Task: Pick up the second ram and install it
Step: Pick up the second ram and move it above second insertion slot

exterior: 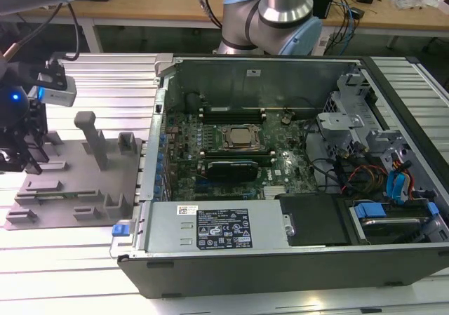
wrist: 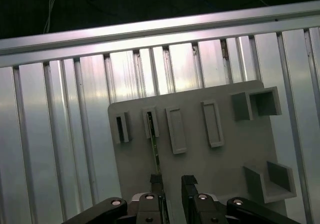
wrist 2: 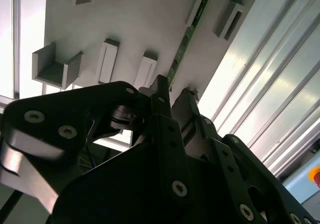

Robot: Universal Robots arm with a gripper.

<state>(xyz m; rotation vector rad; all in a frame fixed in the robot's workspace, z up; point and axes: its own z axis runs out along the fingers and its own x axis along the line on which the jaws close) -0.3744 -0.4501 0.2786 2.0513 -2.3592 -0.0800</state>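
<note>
In the exterior view I am watching the pincer (exterior: 22, 162) hanging over the grey fixture plate (exterior: 77, 189) at the exterior view's left. The plate is lying on the slatted aluminium bench (exterior: 105, 83), close beside the open computer case (exterior: 280, 266).

In the second wrist view the second ram (wrist 2: 184, 42) is standing on edge in the plate's holders, a thin green strip. Its long axis is lying flat along the plate and running from the far holder toward the pincer. The jaws are standing apart and gripping nothing. The stick's near end is reaching one fingertip (wrist 2: 161, 87) — whether it is touching there I cannot tell.

In the first wrist view the stick is running parallel to the bench's grooves and to the neighbouring holders (wrist: 177, 129). It is pointing at one finger, not at the middle of the gap.

I am reading this as the grasp being lined up. To do it well I would be centring the gap across the thin board and keeping the pads square to its flat faces. I would be closing gently, since a board this thin will likely flex or tip — and I would be keeping it upright in its holders while gripping.
</note>
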